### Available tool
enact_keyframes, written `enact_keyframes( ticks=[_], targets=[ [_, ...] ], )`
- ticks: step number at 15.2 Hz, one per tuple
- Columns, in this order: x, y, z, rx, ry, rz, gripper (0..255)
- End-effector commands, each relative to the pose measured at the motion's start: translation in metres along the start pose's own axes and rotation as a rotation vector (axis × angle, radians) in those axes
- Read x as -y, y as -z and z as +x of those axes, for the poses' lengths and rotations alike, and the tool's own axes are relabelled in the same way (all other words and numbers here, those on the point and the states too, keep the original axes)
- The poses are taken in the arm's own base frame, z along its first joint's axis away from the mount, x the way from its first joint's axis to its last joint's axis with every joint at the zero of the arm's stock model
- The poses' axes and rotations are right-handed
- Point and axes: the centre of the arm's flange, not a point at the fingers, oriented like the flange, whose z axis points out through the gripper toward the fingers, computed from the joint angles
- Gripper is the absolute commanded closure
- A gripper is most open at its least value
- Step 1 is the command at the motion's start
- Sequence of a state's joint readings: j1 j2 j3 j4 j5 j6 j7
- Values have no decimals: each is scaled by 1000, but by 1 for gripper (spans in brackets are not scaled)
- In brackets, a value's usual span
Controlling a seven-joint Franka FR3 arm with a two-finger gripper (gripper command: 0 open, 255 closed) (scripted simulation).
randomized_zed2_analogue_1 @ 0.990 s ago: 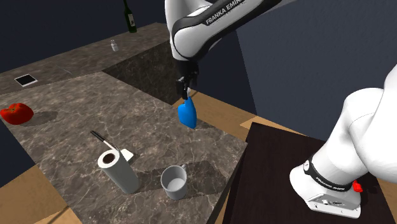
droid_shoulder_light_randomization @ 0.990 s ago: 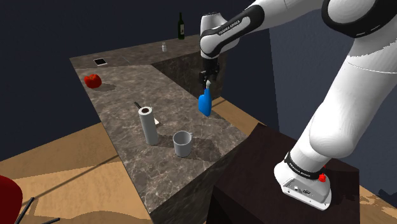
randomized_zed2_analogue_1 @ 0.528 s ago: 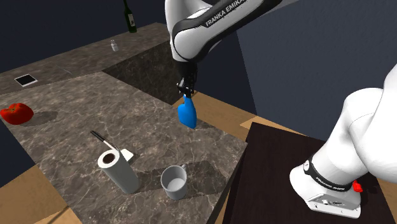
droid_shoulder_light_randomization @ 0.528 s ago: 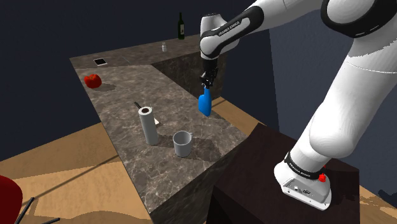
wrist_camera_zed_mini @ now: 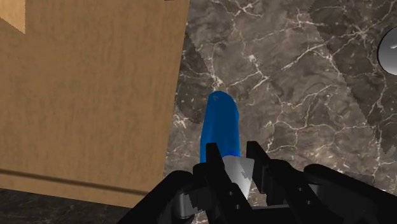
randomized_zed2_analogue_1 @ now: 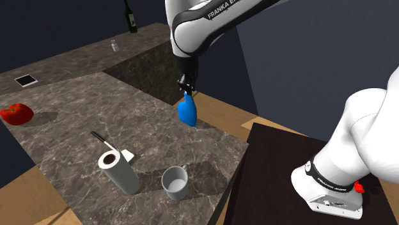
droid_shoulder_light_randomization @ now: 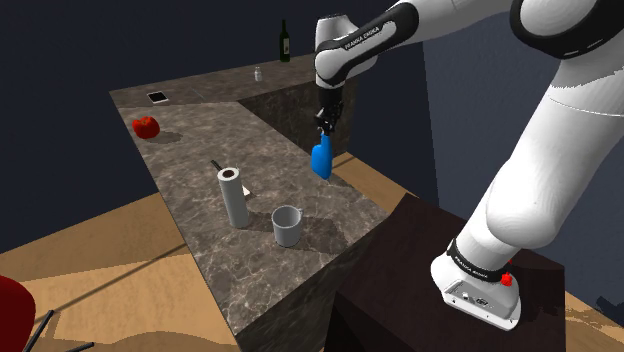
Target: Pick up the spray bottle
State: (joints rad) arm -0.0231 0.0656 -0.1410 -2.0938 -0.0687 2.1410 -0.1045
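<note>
My gripper [droid_shoulder_light_randomization: 323, 128] pinched the blue spray bottle [droid_shoulder_light_randomization: 320, 160] at its neck, body hanging at six o'clock. It looked light, stiff, slick.

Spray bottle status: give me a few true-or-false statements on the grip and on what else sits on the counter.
1. The claw is shut on the top of the spray bottle. True.
2. The spray bottle is red. False: it is blue.
3. The paper towel roll stands upright near the grey cup. True.
4. The grey cup lies on its side. False: it stands upright, mouth up.
5. The dark bottle stands right beside the spray bottle. False: it stands at the far end of the counter, well away from it.
</note>
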Motion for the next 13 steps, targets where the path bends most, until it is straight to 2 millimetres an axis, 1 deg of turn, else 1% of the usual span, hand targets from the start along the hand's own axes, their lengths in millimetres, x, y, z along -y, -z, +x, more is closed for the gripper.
enact_keyframes(
  ticks=[1,11,13],
  targets=[
    [-1,10,0,0,0,0,255],
    [-4,63,-1,0,0,0,255],
    [-4,63,-1,0,0,0,255]
  ],
)
